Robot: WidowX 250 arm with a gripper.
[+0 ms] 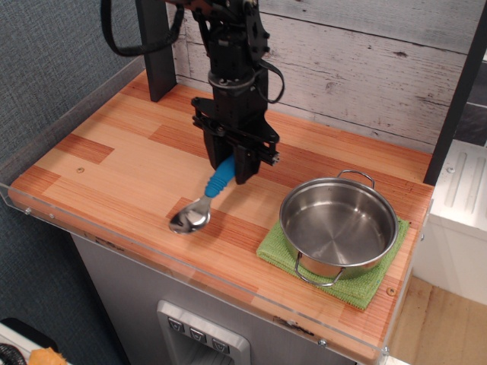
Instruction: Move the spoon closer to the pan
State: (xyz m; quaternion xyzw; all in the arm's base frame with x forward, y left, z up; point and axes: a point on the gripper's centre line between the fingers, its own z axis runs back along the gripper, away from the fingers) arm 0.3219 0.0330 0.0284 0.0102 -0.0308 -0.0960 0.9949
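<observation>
My black gripper (230, 169) is shut on the blue handle of the spoon (204, 200). The spoon hangs tilted down to the left, its silver bowl just above or touching the wooden counter near the front edge. The round steel pan (338, 226) with two wire loop handles sits on a green cloth (275, 245) at the right of the counter. The spoon's bowl is about a pan's width to the left of the pan.
The wooden counter (114, 163) has a clear plastic rim along its front and left edges. A white plank wall rises behind it. A black post (157, 53) stands at the back left. A dark upright runs down the right side.
</observation>
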